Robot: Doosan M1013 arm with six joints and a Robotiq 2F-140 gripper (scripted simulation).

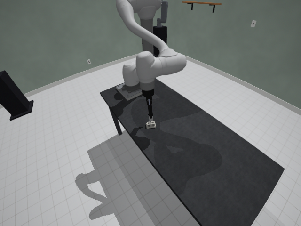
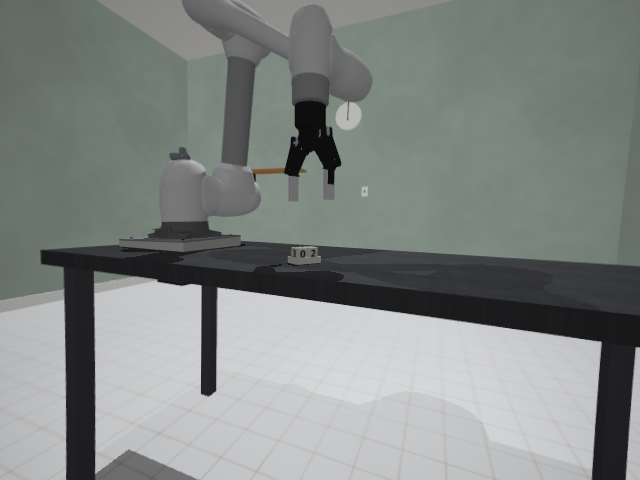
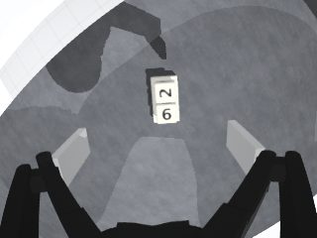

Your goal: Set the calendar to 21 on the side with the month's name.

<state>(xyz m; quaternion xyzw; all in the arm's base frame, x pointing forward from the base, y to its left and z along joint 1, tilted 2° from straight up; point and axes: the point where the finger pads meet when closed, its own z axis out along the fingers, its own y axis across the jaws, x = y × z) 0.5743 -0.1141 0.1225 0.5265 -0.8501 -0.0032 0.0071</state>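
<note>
Evidently the gripper [image 1: 151,119] [image 2: 311,199] [image 3: 157,138] has nothing in its grasp: its fingers stand wide apart, high over the tray [image 1: 151,127] [image 2: 303,260] [image 3: 154,96]. The tray rests on the table [image 1: 218,146] [image 2: 465,289] [image 3: 213,64], carrying the two number cubes [image 1: 148,123] [image 2: 301,253] [image 3: 166,114] side by side. In the wrist view it lies ahead of the fingertips and between their lines of closing, its long axis running nearly square across the direction in which they close. So a descent would need some shift toward the tray, then probably little turning, to bring the pads to the front and back of one cube.

One long table edge runs near the tray; the wider stretch of tabletop lies on the tray's other side, and the arm's base plate [image 1: 128,98] [image 2: 178,245] stands only a short way from it. The outer view shows 0 and 2 on one long side, so if that is the month side, at least one cube needs turning. The month's name is too small to read.
</note>
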